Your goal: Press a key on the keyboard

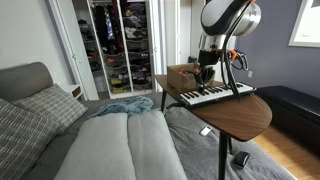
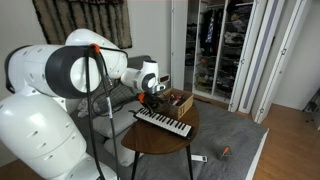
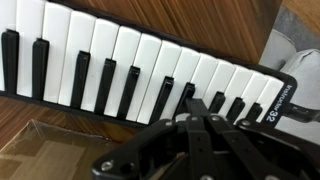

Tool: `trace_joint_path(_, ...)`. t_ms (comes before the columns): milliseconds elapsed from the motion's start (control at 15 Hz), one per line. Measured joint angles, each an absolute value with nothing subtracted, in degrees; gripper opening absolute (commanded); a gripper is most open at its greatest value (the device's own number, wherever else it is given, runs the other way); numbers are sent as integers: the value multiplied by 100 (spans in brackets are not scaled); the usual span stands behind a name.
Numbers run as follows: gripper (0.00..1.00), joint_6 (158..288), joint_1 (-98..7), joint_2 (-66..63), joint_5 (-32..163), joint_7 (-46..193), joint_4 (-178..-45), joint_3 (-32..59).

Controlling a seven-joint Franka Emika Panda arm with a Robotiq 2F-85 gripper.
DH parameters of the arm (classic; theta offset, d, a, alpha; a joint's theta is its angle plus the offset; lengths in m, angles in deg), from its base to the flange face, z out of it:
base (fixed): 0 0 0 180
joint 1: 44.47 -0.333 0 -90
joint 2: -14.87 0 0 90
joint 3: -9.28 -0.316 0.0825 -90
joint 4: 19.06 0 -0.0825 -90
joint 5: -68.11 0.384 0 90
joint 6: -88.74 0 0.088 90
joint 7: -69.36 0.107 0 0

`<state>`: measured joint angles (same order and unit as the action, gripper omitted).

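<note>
By the table's (image 1: 252,118) edge beside the cardboard box (image 1: 180,74), your claw (image 3: 197,120), seemingly pressed together, hangs just above the keyboard (image 3: 120,50), whose keys run crosswise.

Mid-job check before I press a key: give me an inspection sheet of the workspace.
Surface: wooden table, bare at one end.
Job's things: keyboard lying flat on the table.
Clutter: brown cardboard box beside the keyboard.
Grippers: hand above the keyboard's end near the box; open or shut unclear.
Cables: dark cable running along the arm.
Surroundings: bed next to the table, open closet behind.
</note>
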<state>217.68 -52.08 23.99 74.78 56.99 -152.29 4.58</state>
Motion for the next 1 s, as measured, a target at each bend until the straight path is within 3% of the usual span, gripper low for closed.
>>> trace_joint_path(200,18,21768,-5206,2601,7461,5797,-15224,459)
trace_joint_path(333,45,21765,-5205,2766,7449,5873,-15226,459)
trace_joint_path(800,94,21636,-5170,3263,7280,6123,-15232,459)
trace_joint_path(1000,100,21525,-5111,3463,7063,6276,-15238,459)
